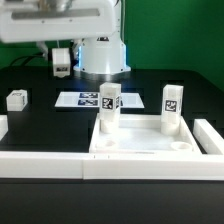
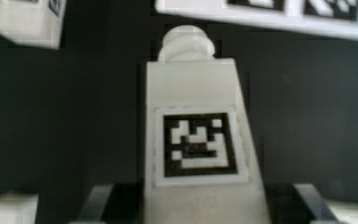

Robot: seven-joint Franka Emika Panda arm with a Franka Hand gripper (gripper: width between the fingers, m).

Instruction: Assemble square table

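- Nearest in the exterior view, the long low white border wall (image 1: 40,165) runs across the front of the black table (image 1: 40,125), with short side pieces turning back at both ends.
- Just behind the wall lies the square white tabletop (image 1: 140,138), flat on the table. Its raised rim faces up, and two round sockets show at its near corners.
- At the tabletop's far corners two tag-marked legs stand upright. The left standing leg (image 1: 108,108) is toward the exterior view's left and the right standing leg (image 1: 172,108) toward its right, both with tags facing the camera.
- Behind the tabletop, the marker board (image 1: 88,100) lies flat on the table.
- Well apart from these, near the exterior view's left edge, a loose leg (image 1: 16,99) rests on the table by itself. The wrist view shows it beside the marker board.
- Farther back, the gripper (image 1: 62,64) hangs below the white arm (image 1: 60,20), above the table and clear of the tabletop.
- In the wrist view the gripper's dark fingers (image 2: 108,208) sit tight against both sides of the held leg (image 2: 194,110), so it is clamped on that leg. The leg's tag faces the camera, and its rounded tip points away from the gripper.
- Farthest back stands the robot base (image 1: 102,55).
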